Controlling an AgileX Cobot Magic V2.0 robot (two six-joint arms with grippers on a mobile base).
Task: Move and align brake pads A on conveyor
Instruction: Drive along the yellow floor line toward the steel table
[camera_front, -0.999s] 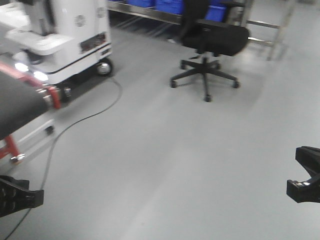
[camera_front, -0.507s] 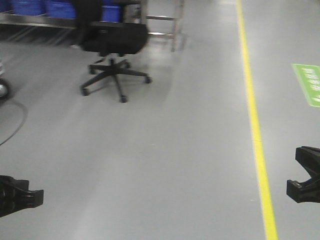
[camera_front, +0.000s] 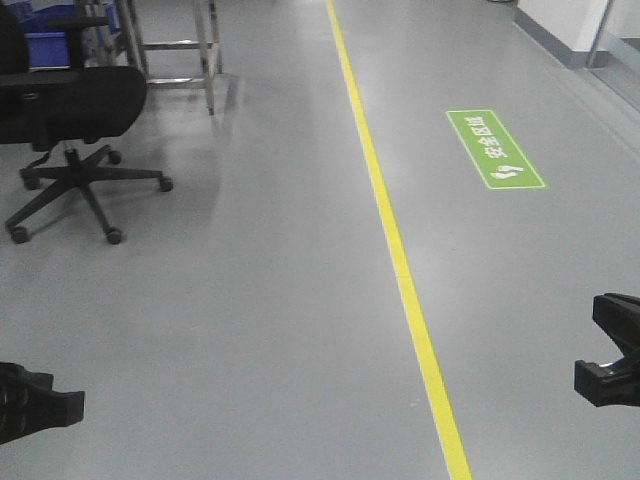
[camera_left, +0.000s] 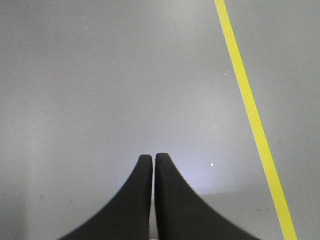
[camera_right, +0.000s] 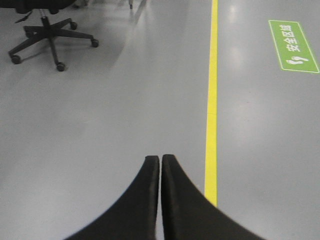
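No brake pads A and no conveyor show in any view now; both are out of view. My left gripper (camera_left: 153, 158) is shut with nothing between its black fingers, hanging over bare grey floor. My right gripper (camera_right: 160, 159) is also shut and empty, just left of a yellow floor line (camera_right: 212, 125). In the front view the left arm's tip (camera_front: 35, 405) sits at the lower left edge and the right arm's tip (camera_front: 610, 365) at the lower right edge.
A black office chair (camera_front: 70, 110) on castors stands at the far left, with a metal rack's legs (camera_front: 205, 55) and blue bins (camera_front: 55, 45) behind it. The yellow line (camera_front: 395, 250) runs down the grey floor. A green floor sign (camera_front: 494, 148) lies right of it.
The whole view has swung to the right: the conveyor end and white machine left the frame, the chair slid to the left edge, and the yellow line and green sign came in. Both grippers stay shut.
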